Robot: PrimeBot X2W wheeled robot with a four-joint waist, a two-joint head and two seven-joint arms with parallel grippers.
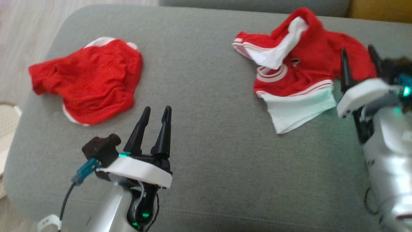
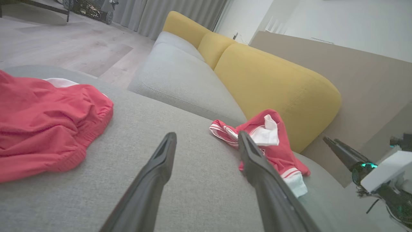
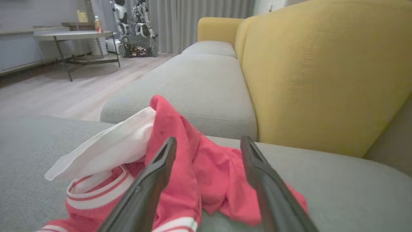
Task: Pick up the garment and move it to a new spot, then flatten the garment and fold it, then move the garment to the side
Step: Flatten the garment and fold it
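The jersey is bright red, with thin white stripes running in pairs along its collar and hems. A white lining is turned out at the top, and there is a pale, faintly greenish white panel at the bottom edge. The shorts are the same red in a fine mesh, with white at the rim. The seat is plain mid-grey weave, and the cushions are mustard yellow. The left claw and right claw have black fingers, white collars and small green lights. The floor is pale wood, the curtains are grey, and the basket is cream.
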